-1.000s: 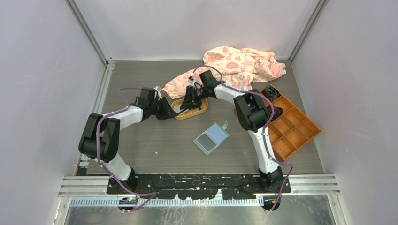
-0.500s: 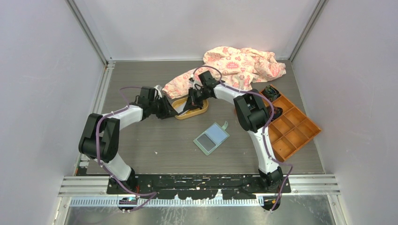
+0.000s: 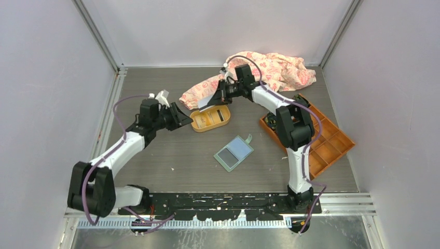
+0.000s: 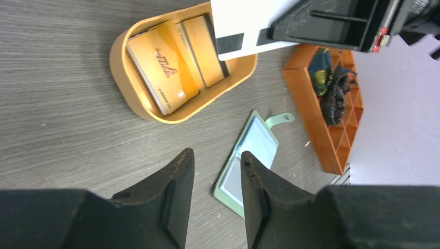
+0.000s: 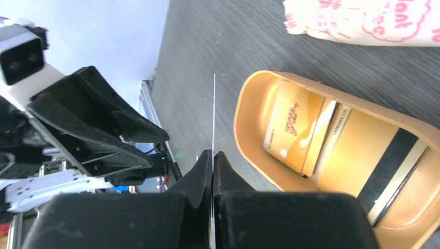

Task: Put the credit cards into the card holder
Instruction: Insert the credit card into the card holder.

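Card holder [image 3: 234, 152] flat on the desk near me, credit card [image 4: 244, 21] pinched above the orange tray [image 4: 117, 62] beyond.

Nearest the arm bases, the card holder lies opened out on the desk, well apart from both arms. Farther out, my left claw [image 4: 215, 155] hovers just beside the orange tray, jaws spread partway and holding nothing. More cards [image 4: 161, 62] lie inside that tray. Beyond it, my right claw [image 5: 212, 155] is pressed together on one end of the white, dark-striped credit card, which hangs raised over the tray. I judge the step in hand to be the carry: one card is picked and none is in the holder yet. The next move calls for bringing the card toward me, laying it nearly flat and lining its edge with a slot. Pinched at one end, it may pivot, so I would go slowly.
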{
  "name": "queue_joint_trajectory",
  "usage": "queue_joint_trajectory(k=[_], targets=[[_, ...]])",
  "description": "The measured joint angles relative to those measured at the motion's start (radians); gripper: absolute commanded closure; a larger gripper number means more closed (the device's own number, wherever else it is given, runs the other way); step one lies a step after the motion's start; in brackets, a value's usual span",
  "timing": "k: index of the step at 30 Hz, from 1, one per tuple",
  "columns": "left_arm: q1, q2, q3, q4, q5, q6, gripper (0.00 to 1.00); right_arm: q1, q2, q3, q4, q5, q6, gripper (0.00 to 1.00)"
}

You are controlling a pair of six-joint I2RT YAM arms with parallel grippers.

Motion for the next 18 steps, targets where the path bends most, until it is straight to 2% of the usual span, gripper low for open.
queue_joint_trajectory(k=[3,9,13,18], targets=[[0.001,-0.095,-0.062,0.035,0.006,-0.005,0.54,-0.018,-0.04,-0.038,0.072,-0.053,0.045,0.99],[0.006,-0.288,-0.22,0.203,0.066,-0.05,0.44,-0.021,-0.118,-0.204,0.351,-0.18,0.21,0.99],[0.006,-0.385,-0.376,0.467,0.135,-0.119,0.41,-0.02,-0.185,-0.291,0.509,-0.248,0.272,0.99],[0.003,-0.437,-0.512,0.768,0.185,-0.2,0.4,-0.015,-0.349,-0.407,0.668,-0.311,0.269,0.99]])
